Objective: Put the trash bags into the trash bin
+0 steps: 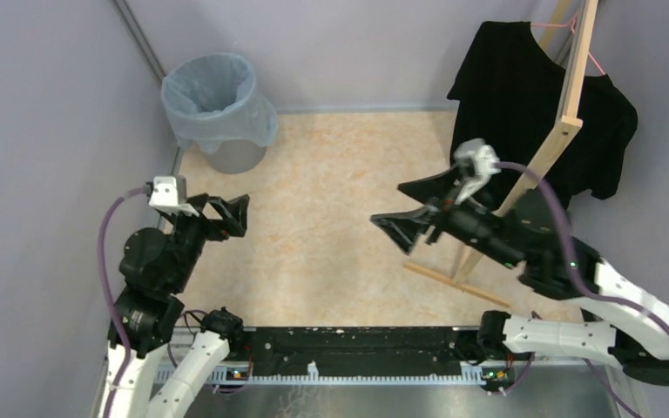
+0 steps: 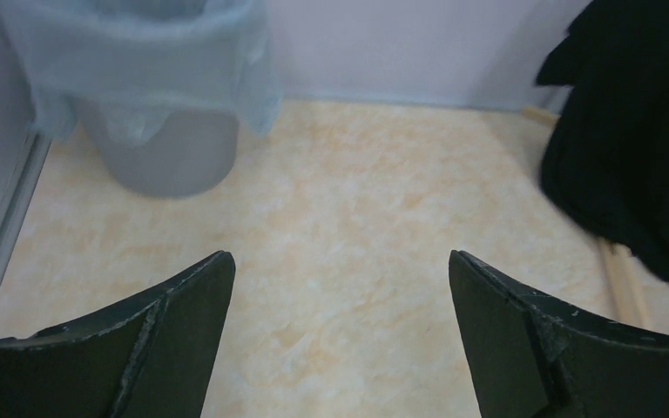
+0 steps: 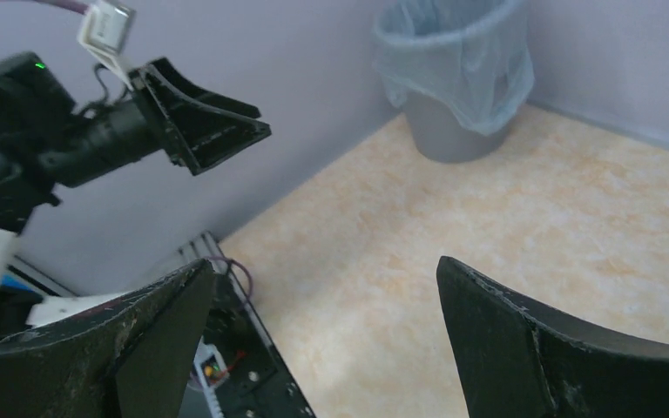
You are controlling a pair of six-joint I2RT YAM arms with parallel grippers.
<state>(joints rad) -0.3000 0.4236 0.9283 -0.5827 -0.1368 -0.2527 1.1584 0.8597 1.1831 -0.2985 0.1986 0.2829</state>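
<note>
Top external view: at the near edge the two arms rise from their bases and reach out over the pale marbled bench [image 1: 331, 261]. The left fingers [image 1: 229, 217] hover over the bench's left side, spread wide apart and holding nothing. Across from them, the right fingers [image 1: 411, 228] hang over the middle right of the bench, likewise spread wide and empty, pointing left toward the other arm. In the left wrist view the left fingers [image 2: 174, 335] frame bare bench, with nothing between them; in the right wrist view the right fingers [image 3: 523, 348] show the same wide empty gap, and the left fingers [image 3: 213, 126] appear beyond them, well apart. Farther back, in the far left corner against the wall, stands the grey trash bin [image 1: 235, 158], upright. The pale blue trash bag [image 1: 213, 100] sits inside it as a liner, its mouth open and its edge folded over the rim and hanging crinkled down the outer wall. At the far right a black T-shirt [image 1: 514, 96] hangs on a slanted wooden rack [image 1: 566, 131], well apart from the bin.
</note>
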